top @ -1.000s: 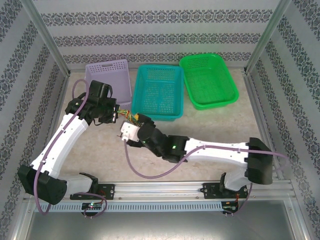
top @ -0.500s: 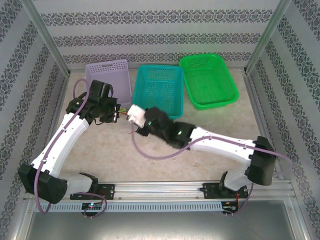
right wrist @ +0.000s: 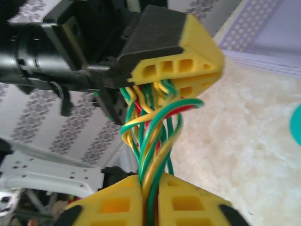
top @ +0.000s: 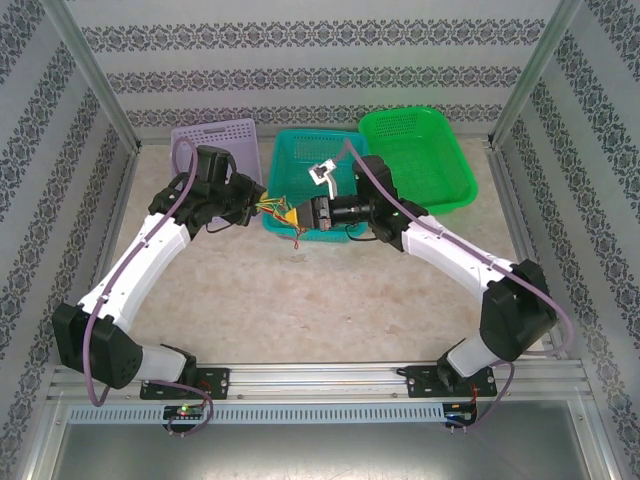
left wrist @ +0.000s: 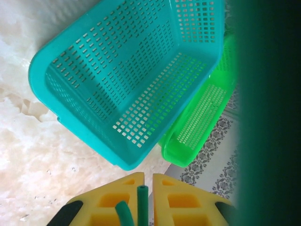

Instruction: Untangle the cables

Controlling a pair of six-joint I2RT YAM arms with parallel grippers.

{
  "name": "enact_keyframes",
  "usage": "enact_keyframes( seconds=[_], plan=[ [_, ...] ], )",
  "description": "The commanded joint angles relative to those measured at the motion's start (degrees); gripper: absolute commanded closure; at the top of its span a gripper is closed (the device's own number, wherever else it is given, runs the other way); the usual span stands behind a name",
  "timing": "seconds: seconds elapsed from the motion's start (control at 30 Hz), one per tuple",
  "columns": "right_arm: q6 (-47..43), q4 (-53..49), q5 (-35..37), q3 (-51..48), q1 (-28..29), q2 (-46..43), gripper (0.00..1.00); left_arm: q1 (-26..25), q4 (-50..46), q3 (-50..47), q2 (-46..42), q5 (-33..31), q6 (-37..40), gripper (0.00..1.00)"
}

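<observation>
Though tangled, 1 cable-bundle (right wrist: 149, 136), 3 bskts (top: 300, 134)

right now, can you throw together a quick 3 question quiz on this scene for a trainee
1. True or false: the left gripper and the right gripper are both shut on the cables.
2. In the top view, which basket are the cables closest to: A purple, B teal, C green?
3. Name the three cable colours seen in the right wrist view.

Key
1. True.
2. B, the teal basket.
3. Green, yellow, red.
</observation>
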Motion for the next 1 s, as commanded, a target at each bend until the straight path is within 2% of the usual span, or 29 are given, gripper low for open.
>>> enact_keyframes(
  seconds=[0.0, 0.1, 0.13, 0.2, 0.33, 0.4, 0.53, 0.67, 0.8, 0.87, 0.9, 0.97],
  plan=[
    [-10.56, -17.49, 18.8, -0.86, -0.3, -9.34, 0.58, 3.71, -6.34, 3.75, -0.28, -7.98, 1.73, 1.0],
    [-25.04, -18.71, 47.03, -1.76, 10.43, -16.32, 0.45, 3.33, -11.74, 3.47, -0.79, -8.96, -2.58, 1.0],
    [-27.92, -17.15, 52.78, -2.56, 13.43, -17.47, 0.43, 3.16, -12.11, 2.71, -1.3, -9.24, -4.4, 1.0],
    [-29.72, -15.72, 57.49, -2.27, 17.13, -17.47, 0.42, 2.42, -12.9, 1.53, -2.19, -10.37, -7.92, 1.0],
    [-33.13, -14.99, 67.53, 2.3, 26.06, -11.64, 0.41, 1.14, -12.66, 0.63, -2.54, -11.01, -12.35, 1.0],
    [-31.6, -15.04, 70.76, 5.24, 27.71, -7.58, 0.43, 0.72, -12.15, 1.04, -2.3, -10.79, -13.18, 1.0],
    [-29.7, -15.3, 70.95, 10.83, 27.83, -0.69, 0.48, 0.38, -12.48, 2.48, -1.61, -10.2, -13.36, 1.0],
    [-29.15, -14.79, 70.26, 14.42, 27.67, 3.44, 0.59, 0.21, -12.14, 2.01, -1.7, -9.3, -13.37, 1.0],
    [-26.05, -16.03, 69.07, 16.27, 26.24, 5.67, 0.76, 0.15, -11.99, 0.86, -2.5, -8.76, -13.71, 1.0],
    [-24.2, -16.72, 66.29, 15.85, 24.76, 5.49, 0.95, 0.22, -12.04, 0.5, -2.93, -8.71, -13.56, 1.0],
    [-23.06, -16.96, 64.39, 15.34, 23.71, 4.97, 1.0, 0.18, -11.95, 0.38, -3.13, -8.7, -13.44, 1.0],
    [-17.75, -17.17, 53.86, 13.26, 18.81, 3.21, 1.0, 0.48, -12.51, 0.43, -3.46, -9.3, -12.29, 1.0]
  ],
)
